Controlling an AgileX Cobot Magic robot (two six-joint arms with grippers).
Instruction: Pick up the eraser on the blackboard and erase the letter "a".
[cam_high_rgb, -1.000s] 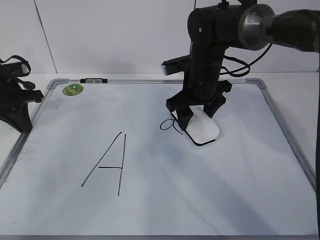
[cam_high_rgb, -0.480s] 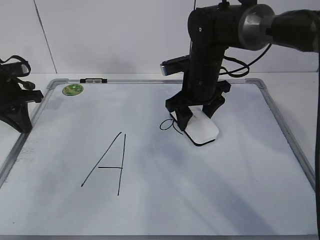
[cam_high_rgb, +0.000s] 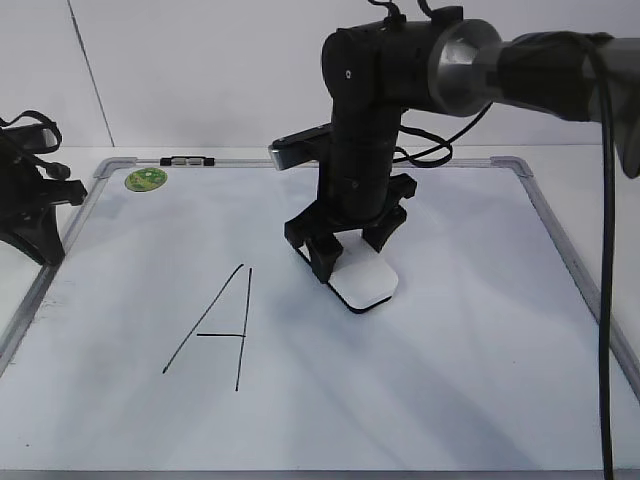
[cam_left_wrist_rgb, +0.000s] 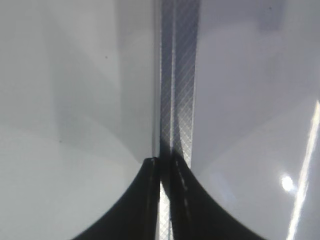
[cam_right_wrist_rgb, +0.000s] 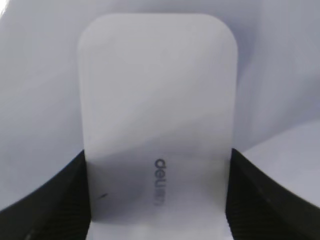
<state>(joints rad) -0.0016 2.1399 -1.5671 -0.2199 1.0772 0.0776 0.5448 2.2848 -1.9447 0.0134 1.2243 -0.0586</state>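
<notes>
blackboard: the blackboard (cam_high_rgb: 480, 400) lies flat on the desk (cam_high_rgb: 580, 160), grey frame all round, a round green sticker (cam_high_rgb: 146, 180) near its far left corner.
eraser: the eraser (cam_high_rgb: 365, 280) sits flat on the board, near the middle and a little toward the far side, dark underside down against the white surface. in the right wrist view the eraser (cam_right_wrist_rgb: 157, 125) fills the frame, white top up, small grey lettering near the wrist end.
right gripper: the right gripper (cam_high_rgb: 345, 240) comes down from above with its arm nearly upright; its jaws pinch the eraser, one dark finger (cam_right_wrist_rgb: 50, 200) against each long side.
left gripper: the left gripper (cam_left_wrist_rgb: 162, 200) stands at the left edge of the board, over the grey frame strip; its jaws are pressed together with only a thin slit between them, holding nothing. in the exterior view the left arm (cam_high_rgb: 30, 200) shows only as a dark shape beside the frame.
letter "a": no small "a" can be seen on the board; the spot under the eraser is hidden.
capital "a": the large angular capital letter (cam_high_rgb: 215, 330) is drawn left of the eraser, well apart from it.
</notes>
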